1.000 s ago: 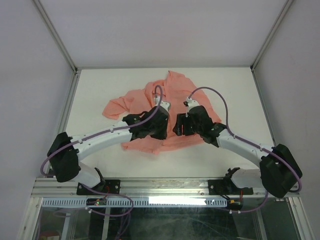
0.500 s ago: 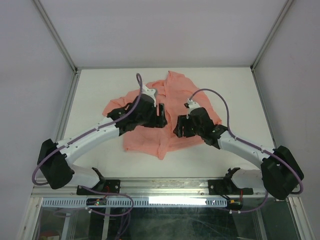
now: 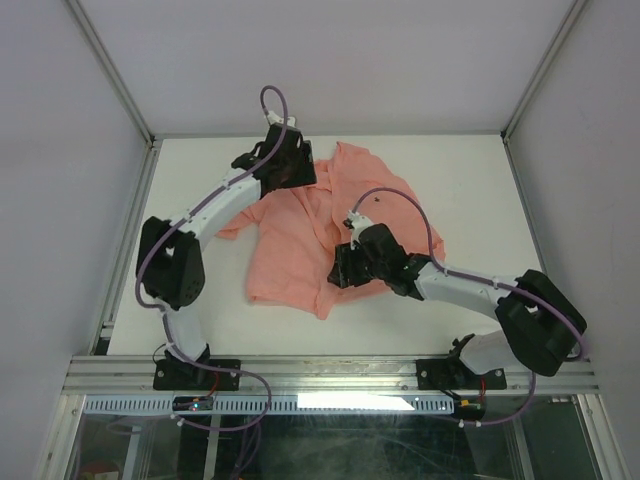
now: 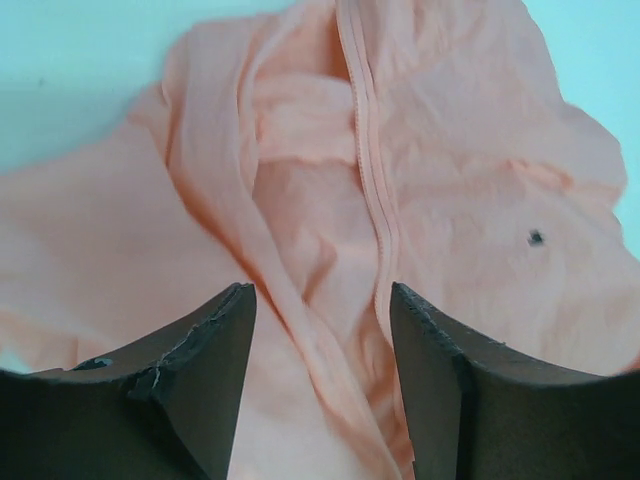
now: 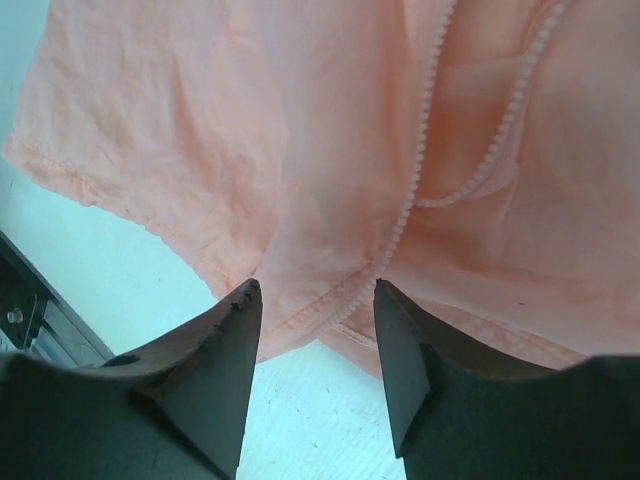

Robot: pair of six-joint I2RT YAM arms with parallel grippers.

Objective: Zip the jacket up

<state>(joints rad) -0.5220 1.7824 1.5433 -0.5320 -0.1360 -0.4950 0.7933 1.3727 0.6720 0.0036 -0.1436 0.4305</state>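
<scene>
The salmon-pink jacket (image 3: 290, 240) lies wrinkled on the white table (image 3: 200, 300), collar at the far side and hem near the arms. My left gripper (image 3: 300, 172) is open and empty above the collar end. In the left wrist view the left gripper (image 4: 320, 300) frames folded fabric, with the zipper edge (image 4: 368, 170) running down and a tiny dark mark (image 4: 536, 237) at the right. My right gripper (image 3: 340, 272) is open and empty over the lower hem by the front opening. In the right wrist view the right gripper (image 5: 315, 295) straddles the hem corner and the zipper teeth (image 5: 410, 200).
White walls and a metal frame (image 3: 130, 110) enclose the table on three sides. A metal rail (image 3: 320, 375) with the arm bases runs along the near edge. Bare table (image 5: 300, 420) shows just below the hem in the right wrist view.
My left arm has swung from the jacket's middle up to the far collar end. My right gripper has moved left and nearer, to the lower hem. The jacket lies spread out about as before.
</scene>
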